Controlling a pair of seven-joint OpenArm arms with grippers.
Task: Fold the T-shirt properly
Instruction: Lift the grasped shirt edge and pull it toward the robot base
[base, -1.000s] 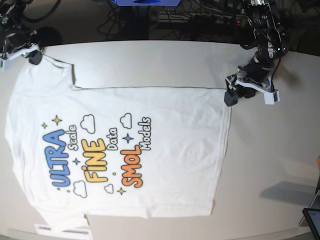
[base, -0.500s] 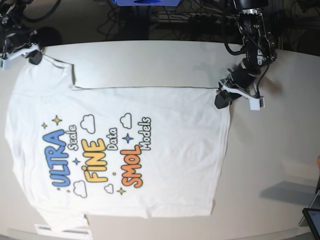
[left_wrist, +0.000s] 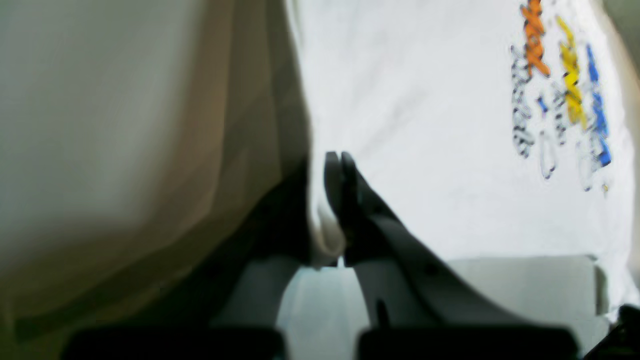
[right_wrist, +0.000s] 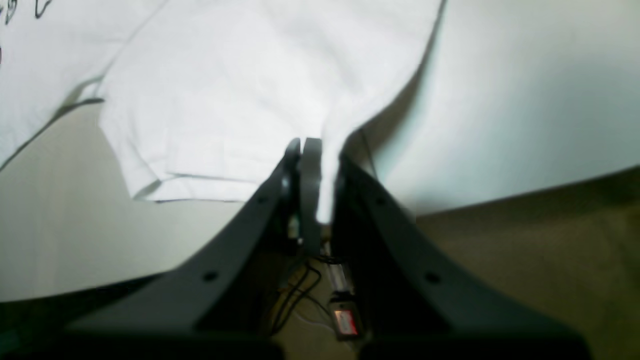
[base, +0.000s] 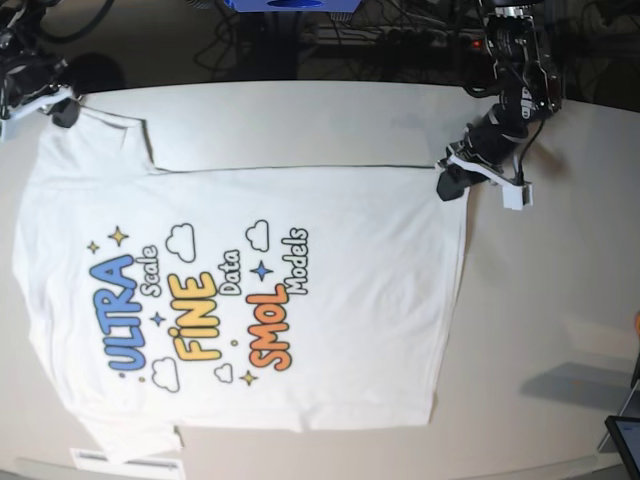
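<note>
print (left_wrist: 560, 95) on the t-shirt (left_wrist: 425, 125) blurred past reading in left wrist view; sleeve (base: 125, 440) ends just inside base view's bottom edge

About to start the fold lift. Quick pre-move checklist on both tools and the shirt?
1. Left tool shut on the T-shirt hem corner: ok, cloth is pinched between its fingers in the left wrist view.
2. Right tool shut on the sleeve edge: ok, white fabric is pinched in the right wrist view.
3. Shirt flat, print up: ok, the base view shows it spread on the table.
4. Far edge between the two tools straight: not ok, it steps where the sleeve meets the body.
5. How deep each grip bites: cannot tell, wrist views are blurred.
6. Near sleeve at the table's front edge: not ok, it looks bunched.
</note>
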